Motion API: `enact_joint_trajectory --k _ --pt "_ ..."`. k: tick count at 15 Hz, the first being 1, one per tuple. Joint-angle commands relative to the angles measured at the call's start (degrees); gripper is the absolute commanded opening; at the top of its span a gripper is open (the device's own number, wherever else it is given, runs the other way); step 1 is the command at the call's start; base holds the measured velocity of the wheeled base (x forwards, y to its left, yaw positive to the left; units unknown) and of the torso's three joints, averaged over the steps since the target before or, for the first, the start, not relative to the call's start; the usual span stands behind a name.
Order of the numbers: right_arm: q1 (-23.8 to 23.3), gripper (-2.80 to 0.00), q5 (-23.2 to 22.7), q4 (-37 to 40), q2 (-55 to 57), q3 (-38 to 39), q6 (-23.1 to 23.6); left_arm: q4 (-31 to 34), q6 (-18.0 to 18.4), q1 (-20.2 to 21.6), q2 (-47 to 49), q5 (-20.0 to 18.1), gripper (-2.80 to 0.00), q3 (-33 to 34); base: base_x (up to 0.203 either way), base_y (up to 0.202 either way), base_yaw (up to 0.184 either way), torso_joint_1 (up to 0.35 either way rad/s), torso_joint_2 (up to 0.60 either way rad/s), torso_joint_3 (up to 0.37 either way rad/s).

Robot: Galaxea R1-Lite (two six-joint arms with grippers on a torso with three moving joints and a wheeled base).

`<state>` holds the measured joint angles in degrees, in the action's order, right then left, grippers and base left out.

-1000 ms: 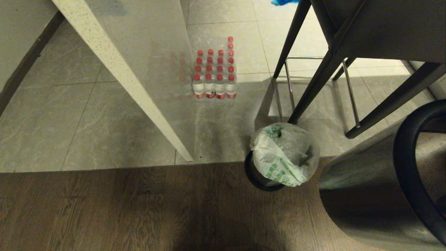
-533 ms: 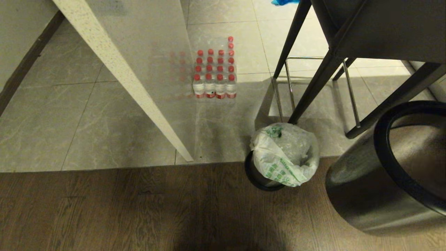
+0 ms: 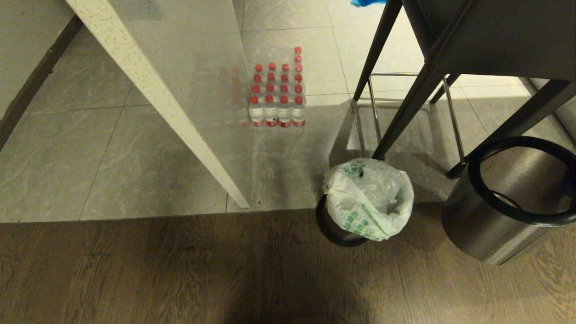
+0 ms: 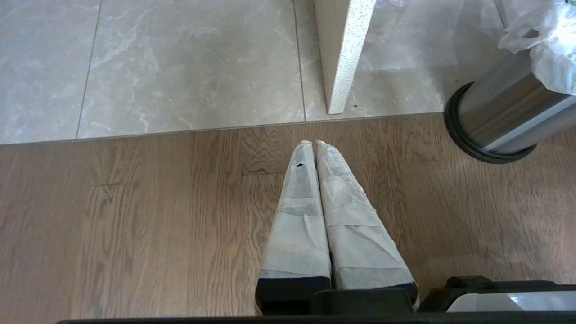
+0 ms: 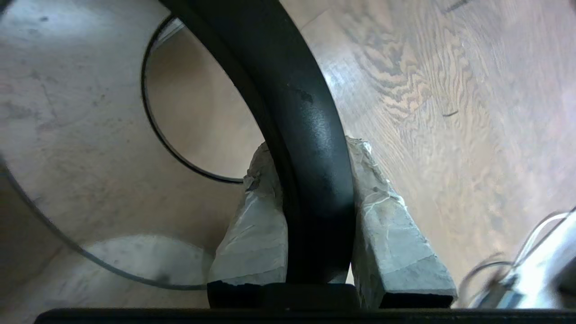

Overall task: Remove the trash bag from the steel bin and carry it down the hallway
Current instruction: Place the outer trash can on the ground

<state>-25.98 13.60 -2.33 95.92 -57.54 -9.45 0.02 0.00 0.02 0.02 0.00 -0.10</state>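
Note:
The trash bag point(image 3: 366, 198), crinkly white plastic with green print, lines the small steel bin point(image 3: 335, 227) that stands where wood floor meets tile. Both also show in the left wrist view: the bag point(image 4: 549, 49) and the bin point(image 4: 499, 121). To its right a second, empty steel bin point(image 3: 495, 225) with a black ring rim point(image 3: 522, 180) hangs close over the wood floor. My right gripper point(image 5: 310, 148) is shut on that rim point(image 5: 310, 135), one finger inside and one outside. Parked over the wood floor left of the bagged bin, my left gripper point(image 4: 312, 143) is shut and empty.
A pack of red-capped water bottles point(image 3: 277, 96) stands on the grey tiles. A white slanted panel point(image 3: 157, 99) ends left of the bagged bin. Dark furniture legs point(image 3: 405, 112) and a chrome frame point(image 3: 452, 121) rise just behind both bins.
The empty bin in my right gripper has dropped away from the camera and tipped upright, from filling the lower right corner to hanging low beside the bagged bin. The bagged bin stayed put.

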Motion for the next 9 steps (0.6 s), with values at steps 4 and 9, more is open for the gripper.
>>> enact_joint_trajectory --k 4,9 --pt "-5.3 -2.80 -3.0 -13.6 23.0 -5.0 -3.8 0.0 0.0 0.0 0.0 0.0 -2.80 0.0 0.000 0.000 0.000 0.000 0.00 0.000" --pt "-6.4 -2.80 -8.4 -22.8 33.2 -8.1 -5.4 0.0 -0.1 0.1 0.0 0.0 -2.80 0.0 0.000 0.000 0.000 0.000 0.00 0.000"
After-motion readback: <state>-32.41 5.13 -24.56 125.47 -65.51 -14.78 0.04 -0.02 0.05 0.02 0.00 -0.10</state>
